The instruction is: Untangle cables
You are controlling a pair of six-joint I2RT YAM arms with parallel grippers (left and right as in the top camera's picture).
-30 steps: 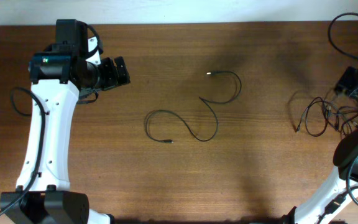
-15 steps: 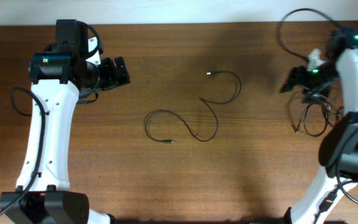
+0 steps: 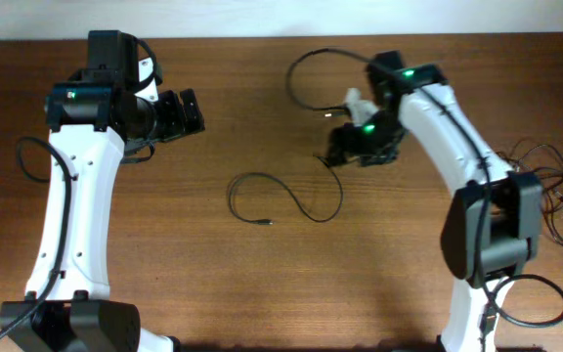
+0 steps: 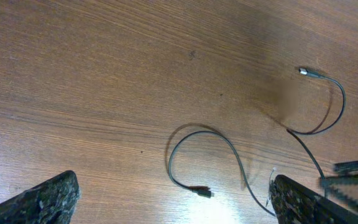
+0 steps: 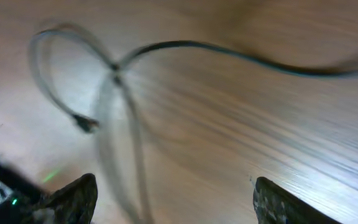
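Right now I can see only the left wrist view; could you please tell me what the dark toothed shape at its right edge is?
Observer: It appears to be the right end effector. Overhead, the white right arm reaches to the middle of the brown wooden table, above the upper bend of the thin black cable with the silver-tipped plug.
Operator: Thank you. Is it open?
Observer: Its own wrist camera is blurred, but it shows the fingers wide apart, with the cable on the table beyond them.
Operator: Are there any other cables?
Observer: Yes, a tangled bunch of thin black cables lies at the table's right edge, apart from this one.
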